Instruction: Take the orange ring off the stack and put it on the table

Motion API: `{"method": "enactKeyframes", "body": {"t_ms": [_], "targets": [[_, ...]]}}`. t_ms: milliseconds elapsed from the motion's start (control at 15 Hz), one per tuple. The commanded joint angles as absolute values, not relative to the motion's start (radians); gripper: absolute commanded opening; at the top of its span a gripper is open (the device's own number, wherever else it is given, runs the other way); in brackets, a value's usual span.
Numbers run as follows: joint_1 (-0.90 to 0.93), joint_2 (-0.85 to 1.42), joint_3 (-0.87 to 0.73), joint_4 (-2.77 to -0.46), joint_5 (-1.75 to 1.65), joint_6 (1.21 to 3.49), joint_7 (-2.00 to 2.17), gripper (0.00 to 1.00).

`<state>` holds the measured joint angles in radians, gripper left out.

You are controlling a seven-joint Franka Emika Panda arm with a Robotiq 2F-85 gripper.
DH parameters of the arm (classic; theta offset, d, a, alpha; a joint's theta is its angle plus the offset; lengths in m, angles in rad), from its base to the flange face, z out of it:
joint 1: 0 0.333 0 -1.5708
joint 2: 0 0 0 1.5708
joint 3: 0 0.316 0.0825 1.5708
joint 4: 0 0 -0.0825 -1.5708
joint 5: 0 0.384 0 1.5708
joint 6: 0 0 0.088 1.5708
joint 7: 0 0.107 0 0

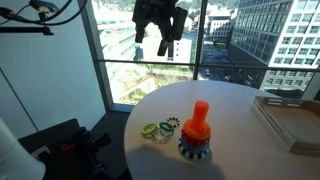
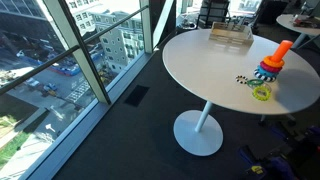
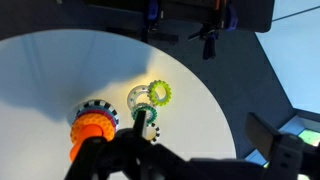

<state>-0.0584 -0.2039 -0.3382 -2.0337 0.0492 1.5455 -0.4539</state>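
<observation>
The stack [image 1: 195, 150] stands near the front edge of the round white table [image 1: 240, 105]. It has an upright orange post and a toothed black-and-white base. The orange ring [image 1: 195, 130] sits on the post above the base. Both also show in the wrist view, the ring [image 3: 91, 126] over the base [image 3: 96, 107], and the stack is small in an exterior view [image 2: 270, 66]. My gripper [image 1: 160, 30] hangs high above the table, open and empty. In the wrist view its fingers [image 3: 190, 160] are dark shapes at the bottom.
A loose green ring [image 1: 150, 131] and a multicoloured ring [image 1: 169, 125] lie next to the stack; the wrist view shows the green one [image 3: 160, 93]. A beige tray [image 1: 290, 122] sits at the table's far side. Large windows stand close behind the table.
</observation>
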Motion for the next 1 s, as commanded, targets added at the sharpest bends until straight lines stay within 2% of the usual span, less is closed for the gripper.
{"method": "enactKeyframes", "body": {"t_ms": [0,533,933], "targets": [[-0.096,-0.2,-0.304,-2.031,0.055,1.543,-0.46,1.0],[-0.094,-0.185,-0.254,-2.051,0.029,1.567,-0.415,1.0],[-0.098,-0.213,-0.187,-2.113,-0.034,1.648,-0.23,1.0]]}}
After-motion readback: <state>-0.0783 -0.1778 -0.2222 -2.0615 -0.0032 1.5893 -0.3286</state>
